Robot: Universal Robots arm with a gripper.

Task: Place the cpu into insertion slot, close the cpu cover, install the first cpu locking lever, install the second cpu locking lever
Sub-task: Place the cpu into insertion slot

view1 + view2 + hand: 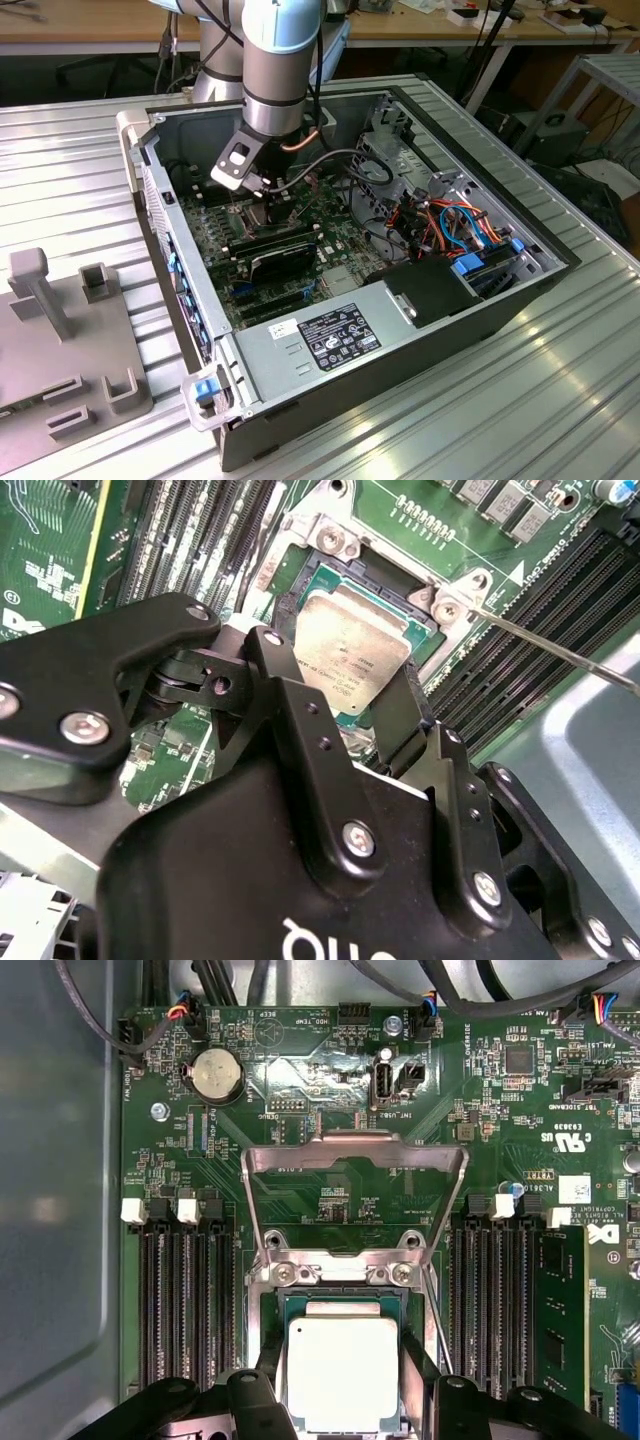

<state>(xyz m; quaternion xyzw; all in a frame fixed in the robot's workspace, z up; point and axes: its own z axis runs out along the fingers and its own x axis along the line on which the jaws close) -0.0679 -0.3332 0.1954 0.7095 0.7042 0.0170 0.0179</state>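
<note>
— Where does the cpu point(343, 1375) lie?
— Flat, metal top up, edges parallel to the rim of the insertion slot point(340, 1298). It sits over the slot, pinched on two opposite sides by the gripper point(343, 1360). Whether it is seated cannot be told.
— And the cpu cover point(350, 1152)?
— It stands open beyond the socket in the first wrist view. Memory slots point(180, 1300) flank both sides, and a thin lever point(540, 645) juts free in the second wrist view. The exterior view shows the arm point(280, 70) reaching down inside the computer case point(420, 320).
</note>
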